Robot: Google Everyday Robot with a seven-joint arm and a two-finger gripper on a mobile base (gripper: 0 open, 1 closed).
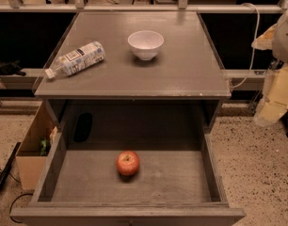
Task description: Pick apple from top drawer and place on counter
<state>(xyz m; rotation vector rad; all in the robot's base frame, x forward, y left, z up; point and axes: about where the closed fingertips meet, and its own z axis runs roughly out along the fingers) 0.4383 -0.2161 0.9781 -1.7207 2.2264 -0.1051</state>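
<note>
The red apple point(128, 163) with yellowish patches lies on the flat bottom of the open top drawer point(181, 178), a little left of its middle. The drawer is pulled out toward the camera, and its thick front panel point(130, 215) runs along the bottom edge of the view. The grey counter point(181, 69) above it is the square cabinet top. The gripper is in view. Its pale rounded part point(285, 36) and yellowish fingers show at the right edge, far from the apple.
A white bowl point(145, 44) stands upright at the counter's back middle. A plastic water bottle point(76, 59) lies on its side at the counter's left. A tan cardboard box point(33, 149) stands on the floor left of the drawer. The pale yellowish gripper fingers and a white cable point(252, 41) are at the right.
</note>
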